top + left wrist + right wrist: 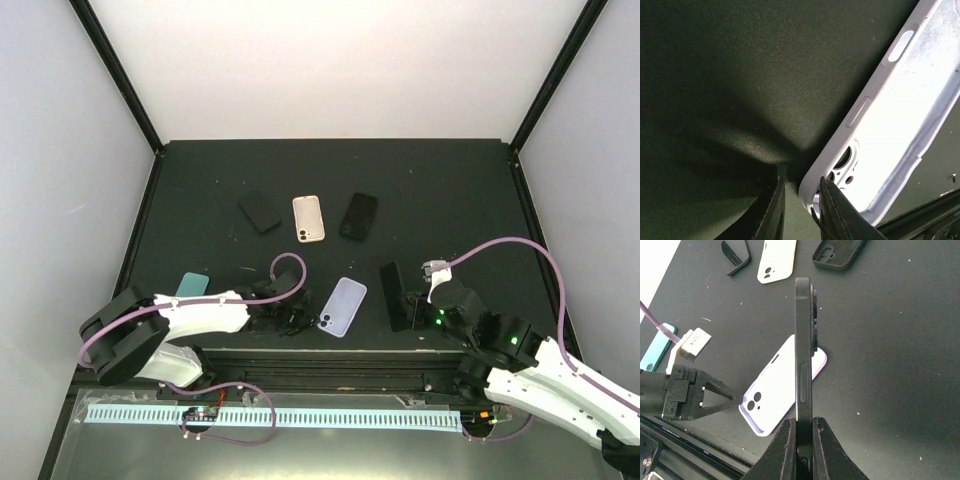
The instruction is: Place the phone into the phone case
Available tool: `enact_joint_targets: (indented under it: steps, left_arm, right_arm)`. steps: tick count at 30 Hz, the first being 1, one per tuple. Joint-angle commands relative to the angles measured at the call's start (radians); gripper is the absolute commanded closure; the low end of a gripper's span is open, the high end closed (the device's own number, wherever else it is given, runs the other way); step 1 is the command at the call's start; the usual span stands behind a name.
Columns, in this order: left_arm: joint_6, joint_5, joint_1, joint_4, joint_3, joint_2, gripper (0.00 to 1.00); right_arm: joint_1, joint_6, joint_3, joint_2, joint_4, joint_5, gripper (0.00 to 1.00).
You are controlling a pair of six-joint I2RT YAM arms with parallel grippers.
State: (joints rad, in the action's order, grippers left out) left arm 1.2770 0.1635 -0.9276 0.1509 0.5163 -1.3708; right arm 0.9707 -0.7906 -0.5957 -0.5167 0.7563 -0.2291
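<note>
The lilac phone case (342,306) lies open side up on the black table, near the front edge. My left gripper (298,320) is at its camera-hole corner. In the left wrist view the case (910,100) has that corner between the narrowly open left gripper (800,200): one finger sits against the wall's inside, and a gap shows at the other. The black phone (396,296) is up in the air just right of the case, held by my right gripper (412,308). The right wrist view shows the phone (804,340) pinched at its lower end in the right gripper (804,440).
Three more cases lie in a row farther back: a black one (260,212), a cream one (308,218) and another black one (358,216). A teal case (192,285) lies by the left arm. The table's front rail (330,355) runs on the near side of both grippers.
</note>
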Motion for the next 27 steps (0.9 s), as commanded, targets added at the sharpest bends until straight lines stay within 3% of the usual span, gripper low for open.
enact_joint_targets:
  steps: [1,5,9,14,20,27]
  left_arm:
    - [-0.045,-0.031,0.026,0.053,0.042,-0.031,0.79]
    - [0.028,0.081,-0.005,-0.022,-0.002,-0.015,0.75]
    - [0.063,0.061,-0.041,-0.007,-0.006,0.021,0.68]
    - [0.054,0.052,-0.049,0.011,0.027,-0.045,0.67]
    - [0.006,0.035,-0.028,0.027,0.086,-0.154,0.78]
    - [-0.236,0.007,0.054,0.155,0.184,-0.136,0.98]
  right_arm:
    - [0.003,0.005,-0.013,0.021,-0.027,-0.022,0.99]
    - [0.003,0.005,-0.005,0.026,-0.027,-0.024,0.99]
    - [0.003,0.006,-0.003,0.029,-0.030,-0.021,0.99]
    - [0.003,0.003,-0.003,0.027,-0.031,-0.015,0.99]
    - [0.003,-0.001,0.013,0.049,-0.014,-0.006,0.99]
    - [0.003,0.002,-0.002,0.068,-0.018,0.026,0.99]
